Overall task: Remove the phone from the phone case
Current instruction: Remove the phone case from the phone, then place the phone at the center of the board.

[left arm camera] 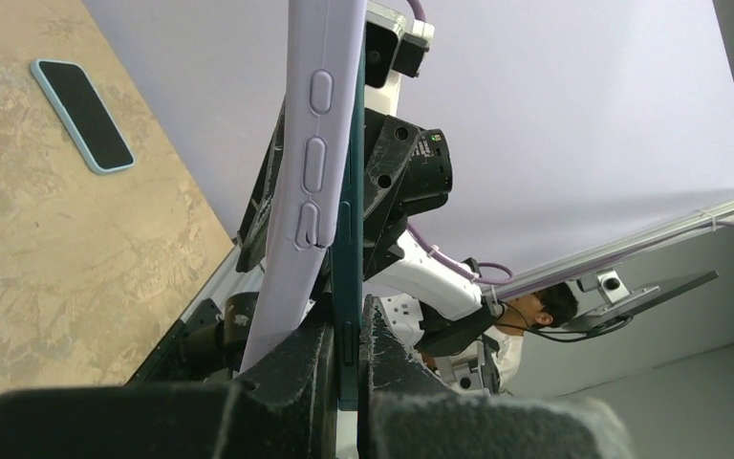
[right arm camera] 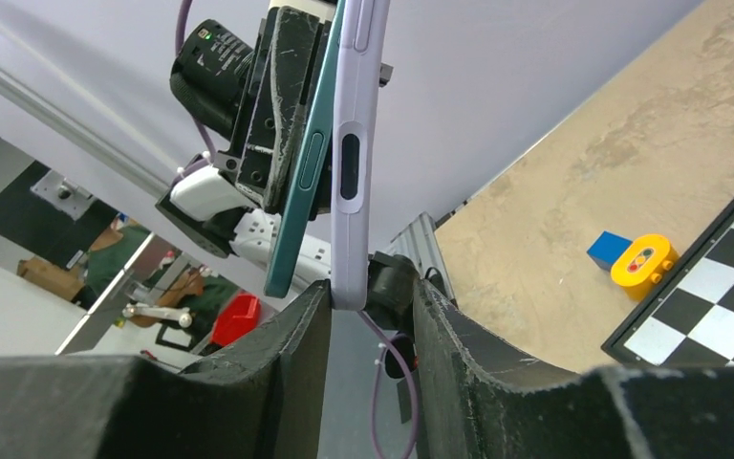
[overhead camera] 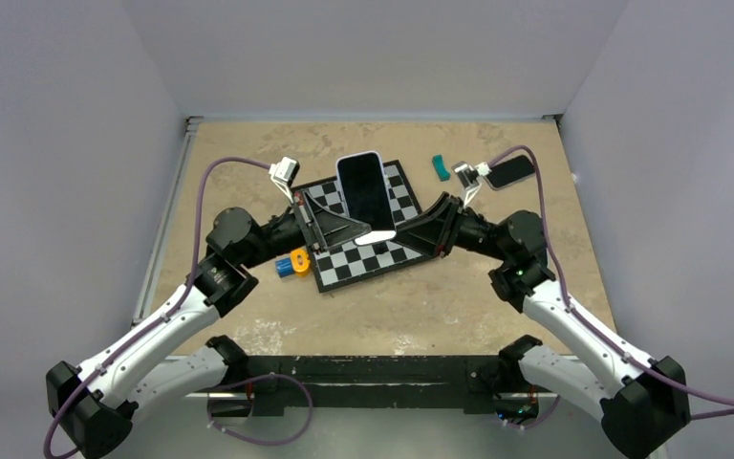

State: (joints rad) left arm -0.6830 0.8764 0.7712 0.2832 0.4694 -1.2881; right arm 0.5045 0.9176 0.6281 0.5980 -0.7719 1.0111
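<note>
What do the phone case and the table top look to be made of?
The phone case looks like soft matte lilac silicone or rubber: it curves away from the teal phone. The table top is mottled tan, stone-look; real material unclear.

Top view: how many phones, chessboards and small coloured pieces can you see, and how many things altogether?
Phones: 2, the held phone and the flat phone
Chessboards: 1, the chessboard
Small pieces: 3, blue block, yellow piece, teal piece
Total: 6

Pale lavender walls (overhead camera: pixel 363 48), mottled tan tabletop (overhead camera: pixel 248 316), soft even light
</note>
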